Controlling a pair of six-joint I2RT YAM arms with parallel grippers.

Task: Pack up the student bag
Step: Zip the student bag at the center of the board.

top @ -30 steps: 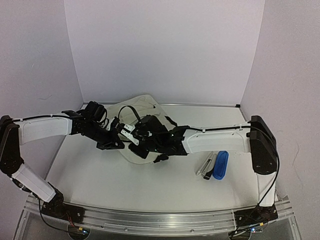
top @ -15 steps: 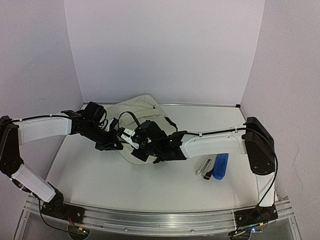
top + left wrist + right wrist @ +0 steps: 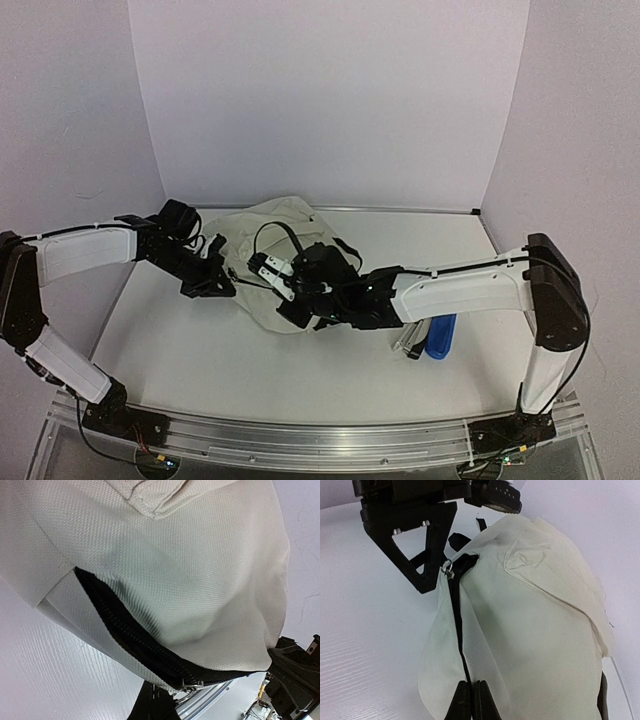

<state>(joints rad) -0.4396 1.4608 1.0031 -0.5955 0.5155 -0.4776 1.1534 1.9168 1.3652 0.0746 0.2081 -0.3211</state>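
The student bag (image 3: 272, 222), cream fabric with a black zipper (image 3: 456, 615), lies between the two arms at the middle of the table. My right gripper (image 3: 471, 696) is shut on the zipper seam at the bag's near edge, and also shows in the top view (image 3: 256, 272). My left gripper (image 3: 222, 282) is shut on the bag at the zipper's far end, beside the metal pull ring (image 3: 448, 570). In the left wrist view the bag (image 3: 200, 580) fills the frame, with the pull (image 3: 194, 684) just above my dark finger (image 3: 156, 704).
A blue case (image 3: 441, 335) and a grey, silver-tipped item (image 3: 411, 334) lie on the table to the right, beside the right forearm. Pale walls close in the back and both sides of the white table (image 3: 200, 350).
My right gripper has closed on the bag's zipper seam and its arm has drawn back to the right. The left arm has drawn a little left, and the bag has shifted with them.
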